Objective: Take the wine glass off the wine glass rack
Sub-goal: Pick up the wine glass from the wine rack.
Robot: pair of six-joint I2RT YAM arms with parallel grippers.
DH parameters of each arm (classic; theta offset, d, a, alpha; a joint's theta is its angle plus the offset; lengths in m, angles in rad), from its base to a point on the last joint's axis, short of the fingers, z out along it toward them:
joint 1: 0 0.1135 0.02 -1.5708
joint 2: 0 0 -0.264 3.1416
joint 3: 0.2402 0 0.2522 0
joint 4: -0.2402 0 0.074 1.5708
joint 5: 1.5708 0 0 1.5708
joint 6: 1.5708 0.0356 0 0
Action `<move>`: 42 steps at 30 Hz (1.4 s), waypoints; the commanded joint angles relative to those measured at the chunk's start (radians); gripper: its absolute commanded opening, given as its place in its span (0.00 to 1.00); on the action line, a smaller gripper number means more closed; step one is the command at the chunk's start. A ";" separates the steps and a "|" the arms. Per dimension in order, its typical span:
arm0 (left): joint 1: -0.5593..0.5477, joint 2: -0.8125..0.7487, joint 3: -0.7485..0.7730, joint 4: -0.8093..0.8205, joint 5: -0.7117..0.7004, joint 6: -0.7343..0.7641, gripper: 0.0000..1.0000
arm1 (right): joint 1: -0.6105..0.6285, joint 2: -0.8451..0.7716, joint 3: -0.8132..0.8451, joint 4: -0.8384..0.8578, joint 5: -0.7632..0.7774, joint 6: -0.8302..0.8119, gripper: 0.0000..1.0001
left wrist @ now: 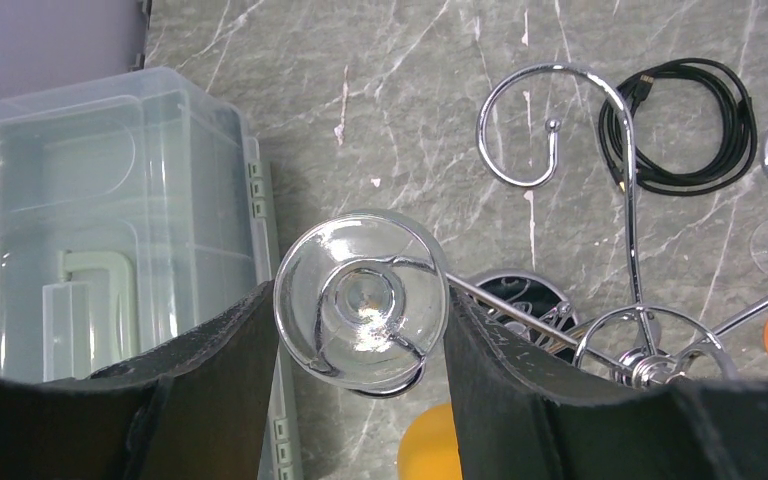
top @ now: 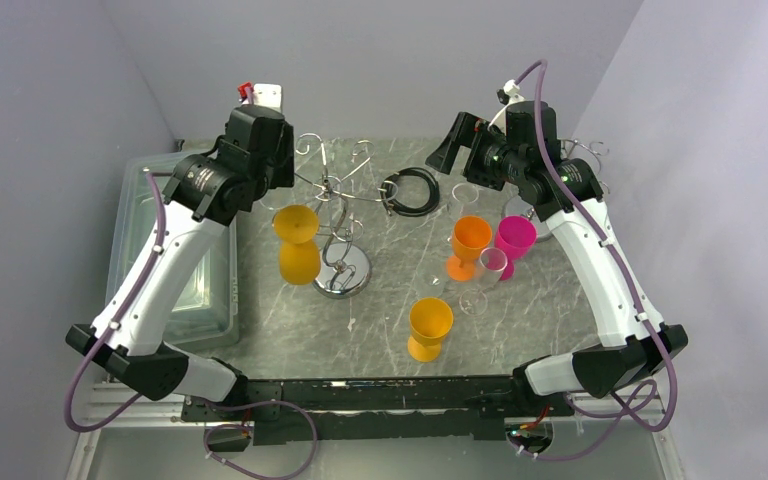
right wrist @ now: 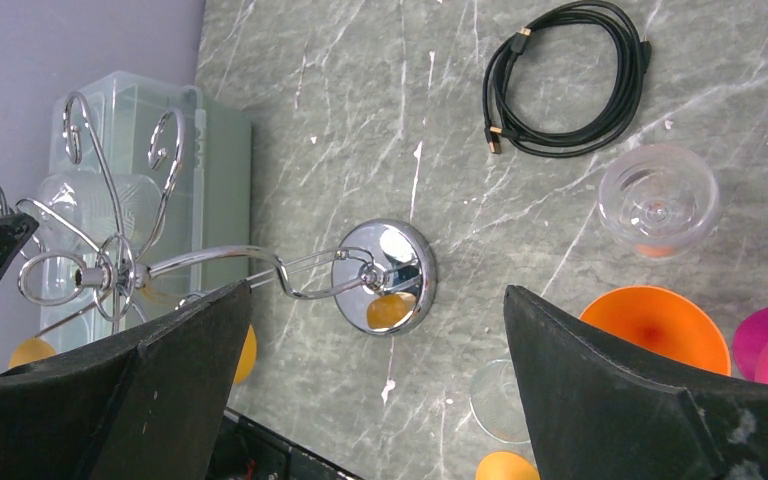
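While the right gripper (right wrist: pixel 378 288) is hovering spread wide, the left gripper (left wrist: pixel 360 300) is clamping the foot of the glass (left wrist: pixel 362 325), hanging inverted on the far-left arm of the rack (top: pixel 344 271), likely for sliding it outward.

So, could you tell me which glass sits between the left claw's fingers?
The clear wine glass hanging foot-up on the rack; the other clear glasses stand on the table.

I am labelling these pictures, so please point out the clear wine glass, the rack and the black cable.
wine glass (left wrist: pixel 362 300), left wrist view, on its round clear foot.
rack (right wrist: pixel 385 265), right wrist view, on its shiny round base.
black cable (top: pixel 390 192), top view, on the left side of its coil.
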 commanded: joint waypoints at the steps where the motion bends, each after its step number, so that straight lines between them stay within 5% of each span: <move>1: -0.004 -0.003 0.068 0.092 -0.009 0.022 0.28 | 0.003 -0.021 0.003 0.046 0.013 -0.002 0.99; 42: -0.004 -0.087 0.087 -0.046 0.202 0.067 0.28 | 0.022 -0.053 -0.033 0.062 0.022 0.030 0.98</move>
